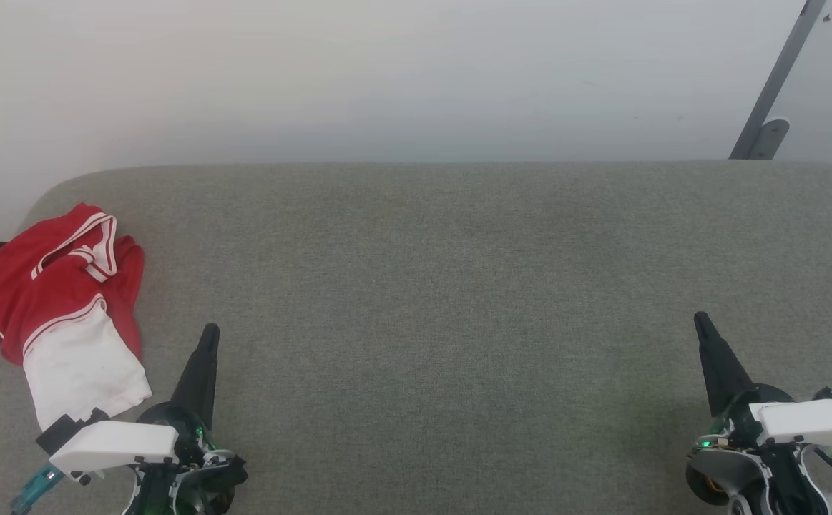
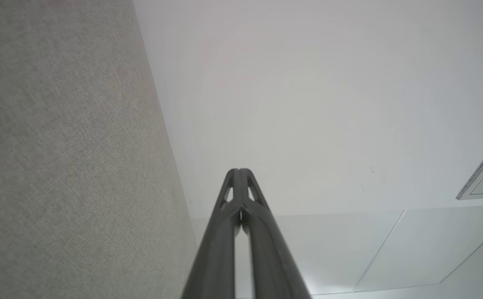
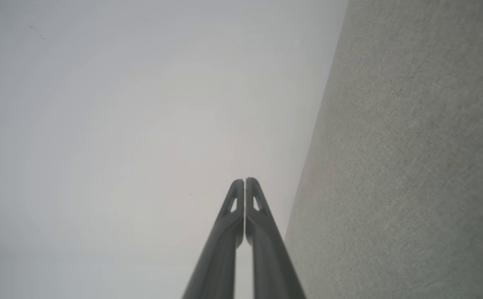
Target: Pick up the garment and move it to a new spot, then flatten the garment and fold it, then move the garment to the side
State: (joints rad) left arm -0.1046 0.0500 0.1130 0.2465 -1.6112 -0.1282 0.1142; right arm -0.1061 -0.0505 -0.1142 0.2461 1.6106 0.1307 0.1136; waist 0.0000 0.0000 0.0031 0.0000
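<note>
The garment (image 1: 58, 307), a red jersey with a white sleeve and white-striped trim, lies crumpled at the far left of the grey fabric surface (image 1: 444, 286) in the head view. Just to its right, near the front edge, my left gripper (image 1: 209, 330) is shut and empty, fingers pointing away from me. My right gripper (image 1: 700, 318) rests far off at the lower right, also shut and empty. In the left wrist view the left gripper (image 2: 239, 170) has its tips pressed together against a white wall. The right gripper (image 3: 245, 180) looks the same in the right wrist view.
A white wall (image 1: 387, 71) rises behind the surface. A grey metal bar (image 1: 773, 93) leans at the back right. The garment's left part hangs near the surface's left edge.
</note>
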